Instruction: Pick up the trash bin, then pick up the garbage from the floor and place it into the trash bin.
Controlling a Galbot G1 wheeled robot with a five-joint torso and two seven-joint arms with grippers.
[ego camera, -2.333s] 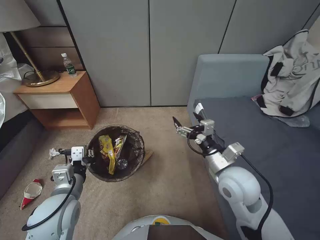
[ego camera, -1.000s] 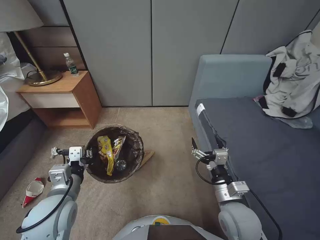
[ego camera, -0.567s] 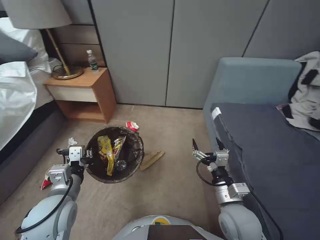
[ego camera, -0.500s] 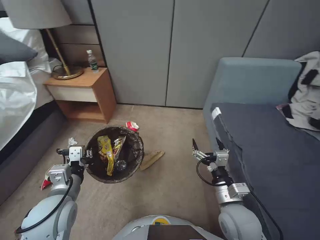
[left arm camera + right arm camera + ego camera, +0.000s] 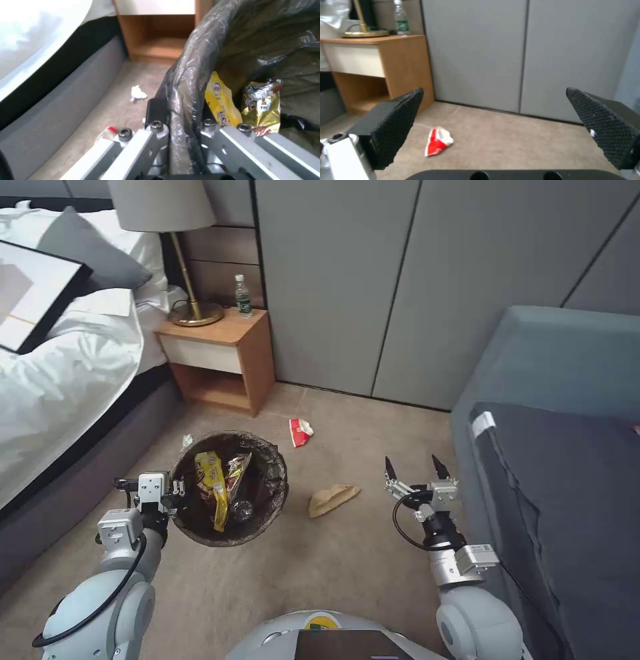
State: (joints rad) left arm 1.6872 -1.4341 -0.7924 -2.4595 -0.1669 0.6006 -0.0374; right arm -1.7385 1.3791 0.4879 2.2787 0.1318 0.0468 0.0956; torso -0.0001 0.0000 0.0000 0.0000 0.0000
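Observation:
The trash bin (image 5: 267,463), lined with a crinkled dark bag, hangs off the floor with my left gripper (image 5: 179,489) shut on its near-left rim. In the left wrist view the gripper (image 5: 176,120) clamps the bag-covered rim (image 5: 186,75), with yellow wrappers (image 5: 222,100) inside. Garbage lies on the carpet: a crushed red-and-white cup (image 5: 300,432) (image 5: 438,141), a brown paper scrap (image 5: 332,499) and a white tissue (image 5: 187,440) (image 5: 137,93). My right gripper (image 5: 413,468) (image 5: 500,122) is open and holds nothing, right of the scrap, with the cup ahead of it.
A bed (image 5: 60,373) runs along the left and a grey sofa (image 5: 553,460) along the right. A wooden nightstand (image 5: 223,357) (image 5: 376,62) carries a lamp (image 5: 190,280) and a bottle (image 5: 243,297). Grey wall panels (image 5: 373,280) close the far side. Open carpet lies between bin and sofa.
The whole picture has shifted right, so the camera has turned left: the bed has come into view and the sofa has slid away. Earlier my right arm lowered. The bin stays gripped.

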